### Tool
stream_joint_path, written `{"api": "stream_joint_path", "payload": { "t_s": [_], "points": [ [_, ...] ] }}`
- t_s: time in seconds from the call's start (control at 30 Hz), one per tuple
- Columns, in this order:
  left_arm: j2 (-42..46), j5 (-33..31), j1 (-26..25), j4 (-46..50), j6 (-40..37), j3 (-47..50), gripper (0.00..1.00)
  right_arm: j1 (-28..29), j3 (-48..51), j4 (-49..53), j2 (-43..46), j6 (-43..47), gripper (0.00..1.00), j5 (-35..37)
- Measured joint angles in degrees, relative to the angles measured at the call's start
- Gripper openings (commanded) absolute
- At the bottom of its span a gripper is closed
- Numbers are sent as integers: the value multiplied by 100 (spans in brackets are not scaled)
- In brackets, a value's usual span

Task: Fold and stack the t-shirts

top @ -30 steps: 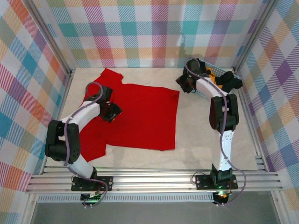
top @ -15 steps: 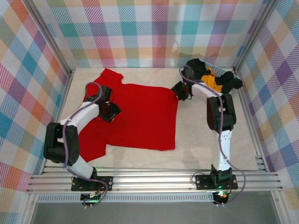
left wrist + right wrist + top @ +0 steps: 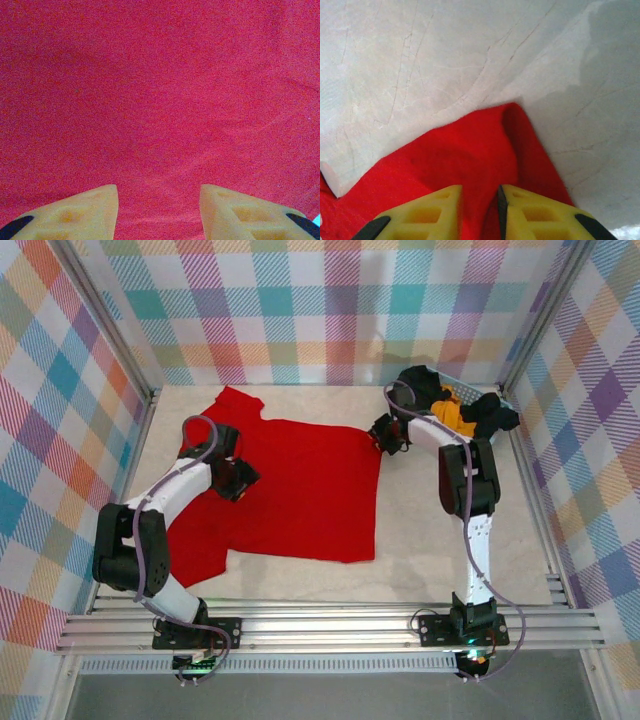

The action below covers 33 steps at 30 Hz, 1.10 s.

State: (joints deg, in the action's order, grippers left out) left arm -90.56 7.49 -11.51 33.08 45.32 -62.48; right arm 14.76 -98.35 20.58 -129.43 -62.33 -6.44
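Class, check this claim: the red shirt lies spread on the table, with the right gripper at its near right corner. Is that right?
No. The right gripper is at the far right corner of the red shirt, not the near one, as the top external view shows.

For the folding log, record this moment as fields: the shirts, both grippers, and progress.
red t-shirt: spread flat on the table, unfolded
left gripper: over the shirt's left part, fingers apart
right gripper: at the shirt's far right corner, fingers nearly together; whether it grips the cloth is unclear
orange-yellow t-shirt: bunched at the far right corner
black t-shirt: bunched beside it
progress: nothing folded yet
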Motion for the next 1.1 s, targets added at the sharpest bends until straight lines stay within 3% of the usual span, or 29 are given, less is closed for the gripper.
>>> {"api": "stream_joint_path", "payload": {
  "t_s": [0.17, 0.83, 0.97, 1.1],
  "points": [
    [28, 2, 2, -2, -17, 0, 46, 2, -2, 2, -24, -55, 1, 127],
    [26, 0, 2, -7, -52, 125, 45, -79, -431, 317, 146, 175, 0, 903],
    [26, 0, 2, -7, -81, 127, 45, -120, -520, 442, 146, 175, 2, 966],
    [26, 0, 2, -7, -111, 127, 45, -133, -660, 496, 146, 186, 20, 1049]
  ]
}}
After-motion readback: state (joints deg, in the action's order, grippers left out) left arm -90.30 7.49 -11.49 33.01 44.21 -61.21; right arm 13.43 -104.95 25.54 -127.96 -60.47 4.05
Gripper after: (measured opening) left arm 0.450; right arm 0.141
